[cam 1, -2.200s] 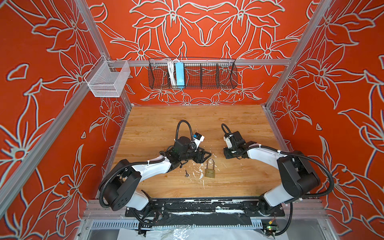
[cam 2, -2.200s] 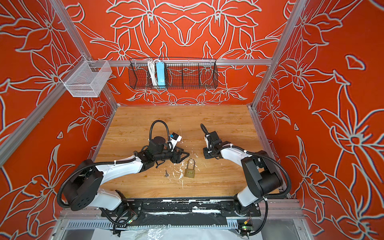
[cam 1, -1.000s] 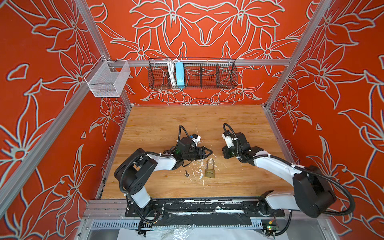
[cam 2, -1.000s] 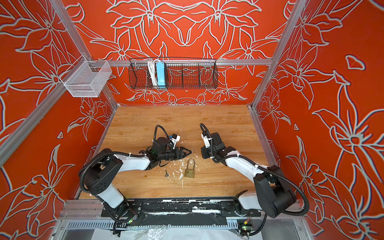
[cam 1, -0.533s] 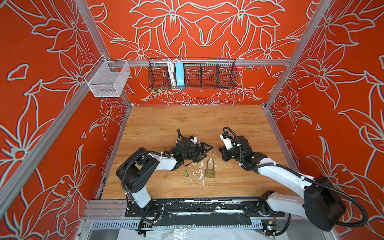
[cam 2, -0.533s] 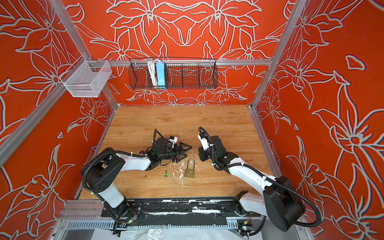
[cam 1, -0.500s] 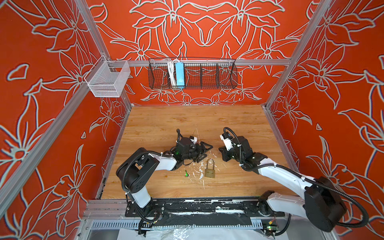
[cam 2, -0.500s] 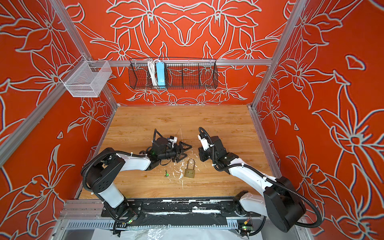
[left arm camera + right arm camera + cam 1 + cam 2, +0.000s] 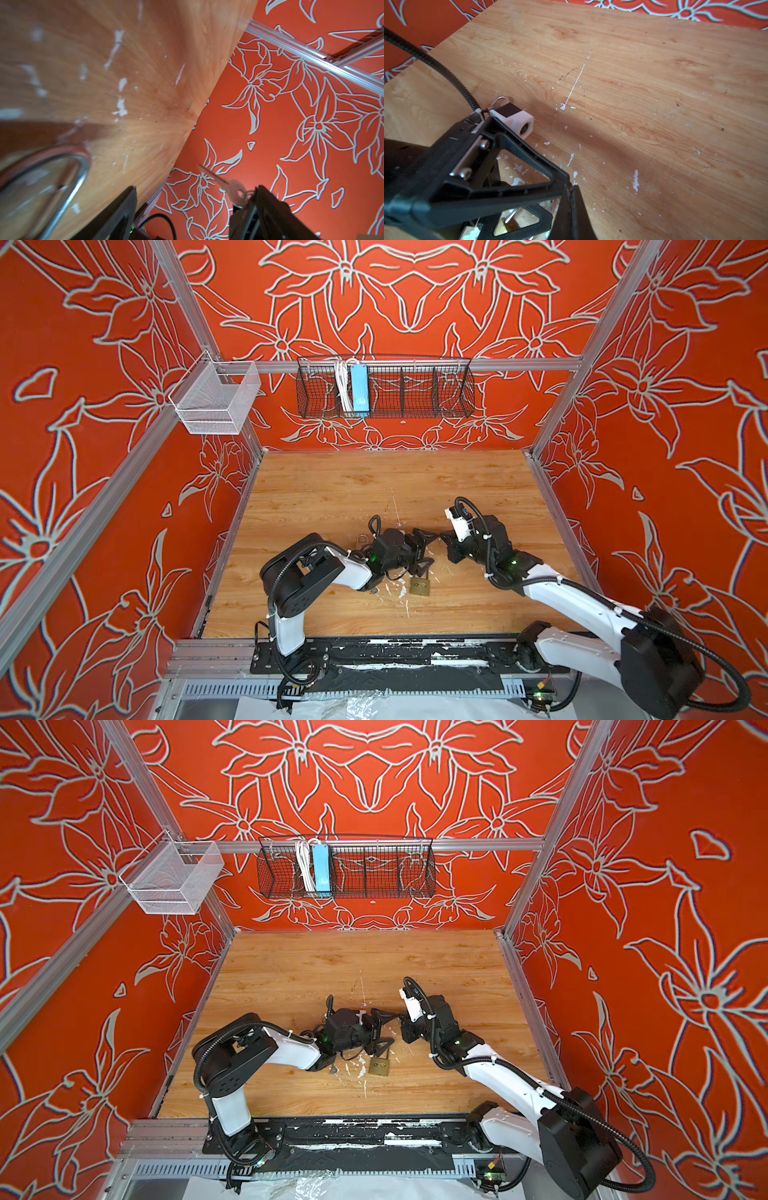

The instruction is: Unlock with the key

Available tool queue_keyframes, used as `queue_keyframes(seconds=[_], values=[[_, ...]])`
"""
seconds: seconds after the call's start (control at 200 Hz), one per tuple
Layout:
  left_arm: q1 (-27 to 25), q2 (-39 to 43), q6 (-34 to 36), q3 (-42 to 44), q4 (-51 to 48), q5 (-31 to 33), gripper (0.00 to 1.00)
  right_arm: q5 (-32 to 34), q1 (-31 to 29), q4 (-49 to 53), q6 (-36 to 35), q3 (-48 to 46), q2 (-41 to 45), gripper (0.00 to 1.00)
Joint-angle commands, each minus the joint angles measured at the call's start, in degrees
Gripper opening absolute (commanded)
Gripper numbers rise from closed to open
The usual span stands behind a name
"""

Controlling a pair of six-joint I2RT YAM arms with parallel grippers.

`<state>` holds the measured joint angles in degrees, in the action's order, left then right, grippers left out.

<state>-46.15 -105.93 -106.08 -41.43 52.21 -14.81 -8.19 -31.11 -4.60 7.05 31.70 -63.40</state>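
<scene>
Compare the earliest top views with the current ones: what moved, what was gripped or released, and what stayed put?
The left gripper slid right, to the shackle of the padlock, and spread its jaws wide. The right gripper, shut, edged left until its tip nearly meets the left one, its arm lifting it higher. The right gripper picked up a key: the padlock and the other key lie where they were.

Brass padlock (image 9: 419,586) lies flat, shackle (image 9: 83,164) rearward — seemingly a small key (image 9: 374,591) just beside it.
</scene>
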Motion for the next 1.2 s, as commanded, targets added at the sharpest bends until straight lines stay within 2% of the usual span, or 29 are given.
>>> queue_keyframes(seconds=[0.0,0.105,0.44,0.676,0.886,1.191], values=[[-1.01,-1.38,-6.20,-1.92,5.51,5.39,0.89,-1.47,-0.61,-1.72,-0.46,-1.11,1.10,0.00],[-1.40,-1.89,-8.47,-1.93,7.82,9.03,0.89,-1.83,-0.63,-1.90,-0.45,-1.32,1.34,0.00],[-1.75,-2.83,-9.80,-4.80,8.28,9.90,0.85,-2.62,-0.69,-2.34,-0.46,-1.38,1.48,0.00],[-1.75,-3.72,-9.68,-4.18,10.73,12.62,0.71,-2.41,-0.63,-2.34,-0.41,-1.64,2.22,0.00],[-1.75,-6.24,-9.49,-5.41,13.50,12.88,0.62,-2.45,-0.62,-2.61,-0.46,-1.99,2.88,0.00],[-1.66,-8.88,-7.87,-6.44,18.58,12.81,0.39,-1.80,-0.62,-2.70,-0.50,-2.34,3.64,0.00]])
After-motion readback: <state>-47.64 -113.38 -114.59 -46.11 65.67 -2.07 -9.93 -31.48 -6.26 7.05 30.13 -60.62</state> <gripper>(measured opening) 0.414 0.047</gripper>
